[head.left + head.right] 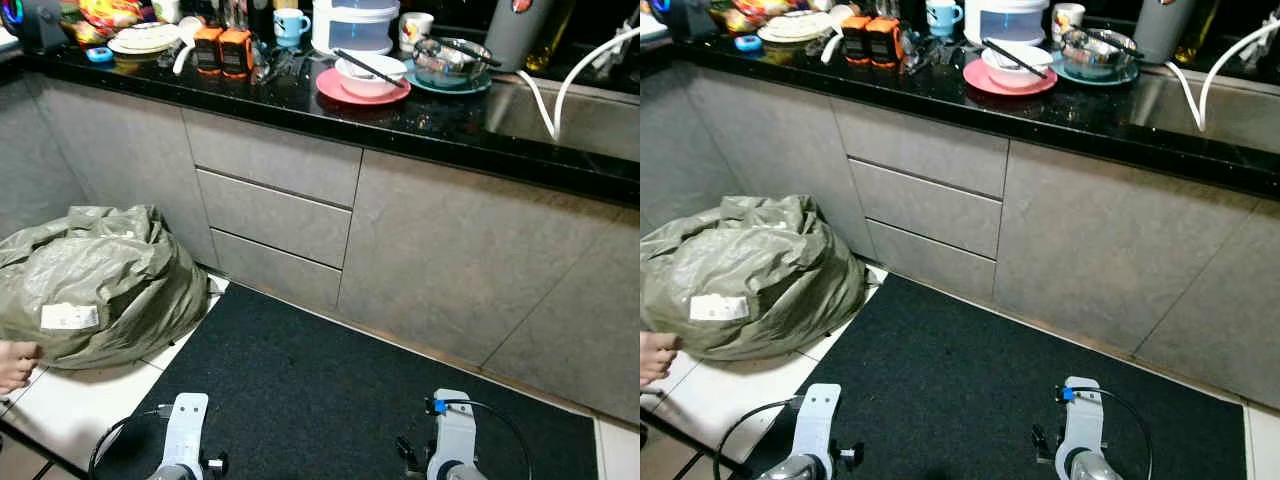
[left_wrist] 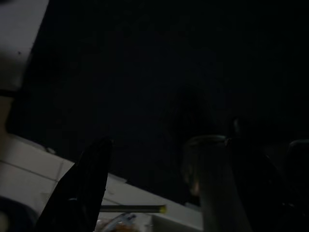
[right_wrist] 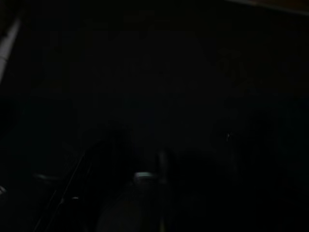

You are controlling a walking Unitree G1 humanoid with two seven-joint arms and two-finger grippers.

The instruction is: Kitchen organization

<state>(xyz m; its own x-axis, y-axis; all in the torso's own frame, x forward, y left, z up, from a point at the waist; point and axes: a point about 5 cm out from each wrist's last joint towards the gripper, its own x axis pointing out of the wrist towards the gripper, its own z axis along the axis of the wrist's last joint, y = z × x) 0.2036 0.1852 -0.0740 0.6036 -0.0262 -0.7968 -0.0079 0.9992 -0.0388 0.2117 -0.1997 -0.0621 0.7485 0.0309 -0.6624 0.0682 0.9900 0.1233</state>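
Facing black counter (image 1: pixel 420 125) w/ pink plate (image 1: pixel 340 92), white bowl (image 1: pixel 368 75) + chopsticks (image 1: pixel 368 67), still well off. Left arm nearly still, right arm moving over dark mat (image 1: pixel 330 400); jaws: can't tell. Step closer, square up before reaching; mind green bag (image 1: pixel 100 280).

A black finger (image 2: pixel 79 188) over a dark mat (image 2: pixel 159 72) and pale floor tiles (image 2: pixel 29 164).

At twelve o'clock I have the counter (image 1: pixel 300 95), drawers (image 1: pixel 275 215) beneath it. On it, a bowl (image 1: pixel 368 72) sits on a plate (image 1: pixel 345 92); a mug (image 1: pixel 290 25) at eleven behind. A bag (image 1: pixel 100 285) lies at nine, a mat (image 1: pixel 330 400) at six.
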